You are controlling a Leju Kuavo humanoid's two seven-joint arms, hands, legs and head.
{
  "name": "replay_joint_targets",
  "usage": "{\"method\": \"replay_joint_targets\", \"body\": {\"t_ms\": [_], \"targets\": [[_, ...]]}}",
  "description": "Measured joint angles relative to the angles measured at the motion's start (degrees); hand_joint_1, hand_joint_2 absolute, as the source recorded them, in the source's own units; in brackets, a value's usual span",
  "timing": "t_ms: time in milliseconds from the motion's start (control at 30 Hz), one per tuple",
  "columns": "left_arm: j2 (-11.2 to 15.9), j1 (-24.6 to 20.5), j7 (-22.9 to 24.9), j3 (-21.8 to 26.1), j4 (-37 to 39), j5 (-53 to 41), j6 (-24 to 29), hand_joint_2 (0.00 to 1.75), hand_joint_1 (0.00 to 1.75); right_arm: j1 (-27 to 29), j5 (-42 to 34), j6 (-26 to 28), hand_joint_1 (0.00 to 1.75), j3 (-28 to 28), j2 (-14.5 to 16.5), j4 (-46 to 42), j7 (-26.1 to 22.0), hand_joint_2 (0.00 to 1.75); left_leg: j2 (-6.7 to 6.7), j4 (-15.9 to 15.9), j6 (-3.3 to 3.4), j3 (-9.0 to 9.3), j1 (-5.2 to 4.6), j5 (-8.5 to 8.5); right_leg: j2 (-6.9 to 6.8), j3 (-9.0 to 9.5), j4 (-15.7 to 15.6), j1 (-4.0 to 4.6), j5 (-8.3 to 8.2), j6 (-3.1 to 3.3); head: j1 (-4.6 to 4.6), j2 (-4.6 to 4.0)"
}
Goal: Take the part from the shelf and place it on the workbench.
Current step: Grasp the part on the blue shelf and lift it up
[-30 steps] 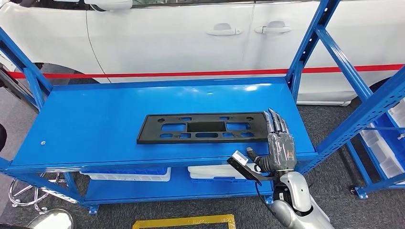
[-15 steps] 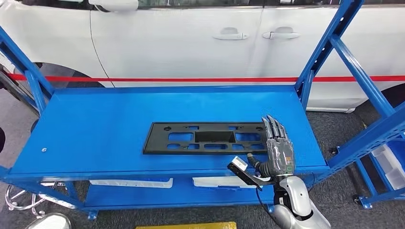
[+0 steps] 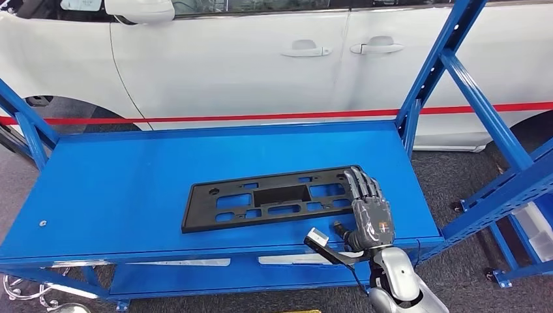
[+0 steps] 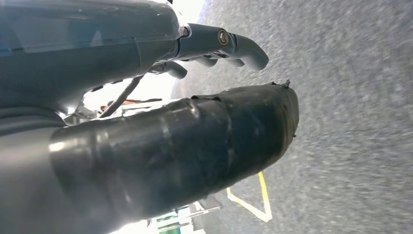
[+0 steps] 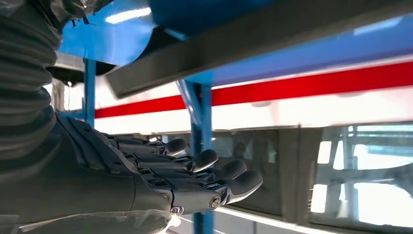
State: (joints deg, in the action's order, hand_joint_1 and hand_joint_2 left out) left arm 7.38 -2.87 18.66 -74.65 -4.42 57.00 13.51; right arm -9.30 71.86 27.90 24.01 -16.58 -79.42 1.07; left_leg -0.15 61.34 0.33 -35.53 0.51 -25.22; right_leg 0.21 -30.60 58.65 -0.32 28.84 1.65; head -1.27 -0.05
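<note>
The black slotted part (image 3: 270, 203) lies on the blue top shelf (image 3: 117, 182) with its right end raised, slightly askew to the shelf's front edge. My right hand (image 3: 368, 212) is at the part's right end with its fingers stretched out over that end. In the right wrist view the right hand (image 5: 146, 180) has straight, slightly spread fingers and nothing between them. I cannot tell whether they touch the part. My left hand (image 4: 160, 146) hangs over grey floor, its thumb and fingers apart and holding nothing.
A white car (image 3: 261, 65) with a red stripe stands close behind the shelf. Blue uprights (image 3: 424, 72) rise at the shelf's right end. White bins (image 3: 283, 259) sit on the lower level. Another blue rack with bins (image 3: 538, 228) is at the far right.
The whole view has shifted, so the camera moved. My right hand's fingers now reach further over the part's right end, and the part looks a little more skewed on the shelf.
</note>
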Motion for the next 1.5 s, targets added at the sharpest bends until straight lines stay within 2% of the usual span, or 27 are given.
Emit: {"method": "replay_joint_targets", "body": {"t_ms": [33,100,233,533,700,833,1000,1133,1300,1500], "targets": [[-0.07,-0.1,-0.08,-0.03,-0.01,0.02,0.11,0.0,0.0,0.05,0.62,-0.62,0.0,0.51,0.0,0.58,0.11,1.75,-0.05,-1.8,0.11,0.63,-0.02,0.44,-0.01,-0.08,0.18,0.17,0.22,-0.17,-0.02,0.0],[-0.25,-0.32,-0.13,-0.14,-0.02,0.09,0.18,0.0,0.0,-0.04,1.4,-2.15,0.0,1.52,-0.11,1.68,0.3,1.75,-0.12,-2.78,0.09,0.89,-0.04,0.2,-0.02,-0.28,0.29,0.31,0.31,-0.23,-0.03,-0.01],[-0.4,-0.45,-0.35,-0.55,-0.02,0.49,0.13,0.0,0.0,-1.25,1.96,-3.47,0.0,3.54,-0.62,4.16,0.73,1.75,-0.08,-2.8,0.41,1.23,-0.12,-0.09,0.03,0.28,-0.33,0.32,0.33,-0.21,-0.03,0.0],[-0.43,-0.69,-0.82,-1.17,-0.08,1.07,0.08,0.0,0.0,-5.0,2.08,-4.36,0.0,6.68,-0.86,7.55,0.97,1.75,0.12,-2.8,0.83,1.86,-0.16,-0.43,0.15,0.93,-0.72,0.3,0.34,-0.85,-0.03,0.0],[-0.45,-0.7,-0.84,-1.32,-0.09,1.23,-0.06,0.0,0.0,-6.23,2.38,-3.53,0.0,7.86,-0.68,8.62,1.91,1.75,0.11,-2.79,0.91,1.9,-0.15,-0.31,0.13,0.95,-0.7,0.33,0.24,-1.01,-0.02,0.0],[-0.48,-0.73,-1.05,-1.56,-0.15,1.2,-0.32,0.0,0.0,-7.18,4.09,-0.41,0.0,8.19,-0.07,9.92,4.43,1.75,0.1,-2.79,0.89,1.91,-0.14,-0.28,0.13,0.95,-0.63,0.36,0.24,-1.01,-0.02,-0.01],[-0.49,-0.94,-1.68,-2.65,-0.17,0.28,-0.76,0.0,0.0,-11.13,5.01,0.37,0.01,6.82,0.64,14.05,6.26,1.75,0.1,-2.79,0.85,1.88,-0.14,-0.22,0.12,0.9,-0.56,0.36,0.24,-1.01,-0.02,0.0],[-0.49,-1.26,-2.36,-3.37,-0.17,0.02,-1.07,0.0,0.0,-14.71,4.33,0.38,1.74,5.4,1.21,19.39,5.79,1.75,0.06,-2.79,0.85,1.83,-0.14,-0.21,0.09,0.89,-0.55,0.35,0.24,-1.01,-0.02,0.01],[-0.49,-1.42,-2.51,-4.09,-0.19,0.19,-1.12,0.0,0.0,-16.24,3.8,0.46,1.75,4.41,2.26,24.49,5.02,1.75,0.04,-2.79,0.85,1.78,-0.14,-0.22,0.09,0.88,-0.56,0.35,0.25,-1.01,-0.02,-0.01],[-0.49,-1.41,-2.21,-4.23,-0.19,0.56,-1.26,0.0,0.0,-16.31,3.44,0.26,1.75,4.25,2.67,25.75,4.41,1.75,0.05,-2.8,0.83,1.79,-0.13,-0.25,0.09,0.81,-0.56,0.36,0.29,-1.0,-0.02,-0.01]]}}
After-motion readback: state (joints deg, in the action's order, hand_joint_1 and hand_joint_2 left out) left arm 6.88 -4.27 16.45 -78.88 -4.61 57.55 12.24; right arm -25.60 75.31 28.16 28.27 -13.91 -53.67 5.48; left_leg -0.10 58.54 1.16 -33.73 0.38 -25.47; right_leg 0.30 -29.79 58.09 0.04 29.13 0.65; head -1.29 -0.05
